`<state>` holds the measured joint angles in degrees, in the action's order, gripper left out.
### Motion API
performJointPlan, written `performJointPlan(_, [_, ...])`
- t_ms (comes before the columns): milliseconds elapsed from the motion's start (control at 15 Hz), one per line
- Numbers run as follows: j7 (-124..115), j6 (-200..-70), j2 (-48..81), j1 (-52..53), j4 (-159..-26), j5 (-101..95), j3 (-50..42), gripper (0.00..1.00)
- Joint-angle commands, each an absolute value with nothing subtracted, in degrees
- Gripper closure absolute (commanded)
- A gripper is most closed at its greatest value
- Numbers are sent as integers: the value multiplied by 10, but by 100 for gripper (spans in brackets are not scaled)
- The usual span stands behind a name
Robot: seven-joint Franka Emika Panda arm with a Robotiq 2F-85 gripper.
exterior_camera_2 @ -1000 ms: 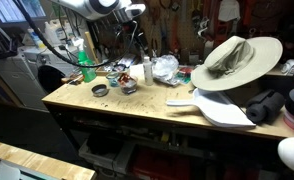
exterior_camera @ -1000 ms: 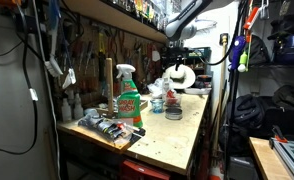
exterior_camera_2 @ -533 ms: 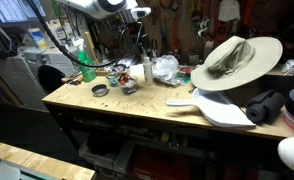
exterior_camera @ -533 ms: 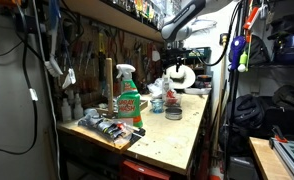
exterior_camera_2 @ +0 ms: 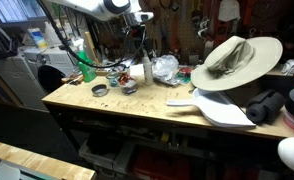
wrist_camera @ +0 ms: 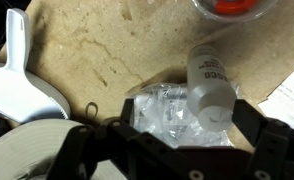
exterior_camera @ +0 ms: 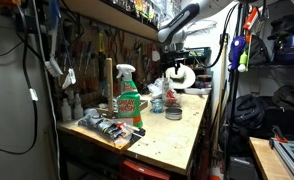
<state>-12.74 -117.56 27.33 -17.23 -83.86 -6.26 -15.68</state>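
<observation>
Because the bench (exterior_camera_2: 137,108) was crowded, the gripper (wrist_camera: 177,142) hung high above it, fingers spread and empty, apparently to clear the clutter. Directly beneath lay crumpled plastic (wrist_camera: 159,112), and just beside that stood an upright white bottle (wrist_camera: 209,88).

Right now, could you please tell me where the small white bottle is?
In an exterior view, the small white bottle stands on the workbench below the hand, beside the crumpled clear plastic.
</observation>
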Motion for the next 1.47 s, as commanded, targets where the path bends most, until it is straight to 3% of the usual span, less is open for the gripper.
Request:
performJointPlan(0, [-88, -1140, 300, -183, -800, -54, -152, 0])
performJointPlan(1400, [39, -1083, 332, -222, -731, 26, -117, 0])
